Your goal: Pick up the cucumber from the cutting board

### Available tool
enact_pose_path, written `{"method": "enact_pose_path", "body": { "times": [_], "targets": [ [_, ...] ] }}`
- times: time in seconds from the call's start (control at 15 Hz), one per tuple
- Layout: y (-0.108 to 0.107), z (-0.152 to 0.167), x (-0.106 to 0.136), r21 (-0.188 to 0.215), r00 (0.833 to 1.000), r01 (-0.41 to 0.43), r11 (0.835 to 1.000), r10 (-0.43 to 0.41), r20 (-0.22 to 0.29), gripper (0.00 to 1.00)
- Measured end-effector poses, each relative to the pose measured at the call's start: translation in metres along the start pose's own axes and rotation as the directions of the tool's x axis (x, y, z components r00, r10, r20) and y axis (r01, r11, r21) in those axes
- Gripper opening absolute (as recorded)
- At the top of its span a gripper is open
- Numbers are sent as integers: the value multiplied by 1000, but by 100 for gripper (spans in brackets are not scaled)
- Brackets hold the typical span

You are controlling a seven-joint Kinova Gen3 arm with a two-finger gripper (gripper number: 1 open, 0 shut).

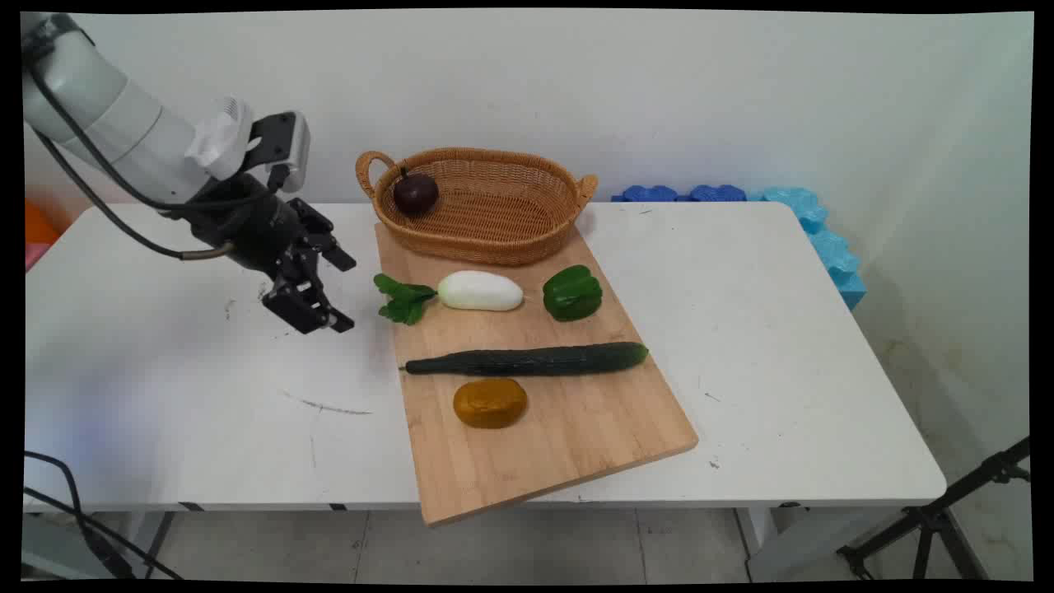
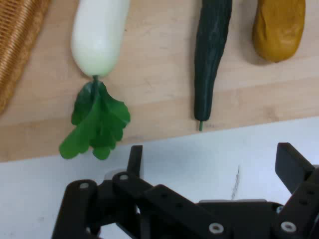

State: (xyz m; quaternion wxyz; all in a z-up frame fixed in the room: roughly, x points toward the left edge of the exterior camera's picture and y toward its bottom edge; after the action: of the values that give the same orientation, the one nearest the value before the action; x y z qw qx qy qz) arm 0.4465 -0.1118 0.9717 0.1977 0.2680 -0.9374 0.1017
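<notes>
My claw (image 1: pixel 321 288) hangs wide, empty, beside the white radish (image 1: pixel 480 291) leaves; I'd centre over its body, descend straight.

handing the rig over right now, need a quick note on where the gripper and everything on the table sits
Gripper: open, empty, above bare table just off the cutting board's left edge, nearest the white radish's green leaves.
On the board: white radish, green pepper, cucumber, brown-yellow lump.
Wicker basket at the board's far end holds a dark purple fruit.
Nothing gripped or touched; no goal is evident.
</notes>
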Motion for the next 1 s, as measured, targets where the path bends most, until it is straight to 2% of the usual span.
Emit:
{"method": "enact_pose_path", "body": {
  "times": [0.4, 1.0],
  "targets": [
    [14, 6, 37, 16, 1000, -14, 1000, 14, -24, 100],
    [49, 61, 131, 32, 999, 30, 999, -30, -21, 100]
  ]
}}
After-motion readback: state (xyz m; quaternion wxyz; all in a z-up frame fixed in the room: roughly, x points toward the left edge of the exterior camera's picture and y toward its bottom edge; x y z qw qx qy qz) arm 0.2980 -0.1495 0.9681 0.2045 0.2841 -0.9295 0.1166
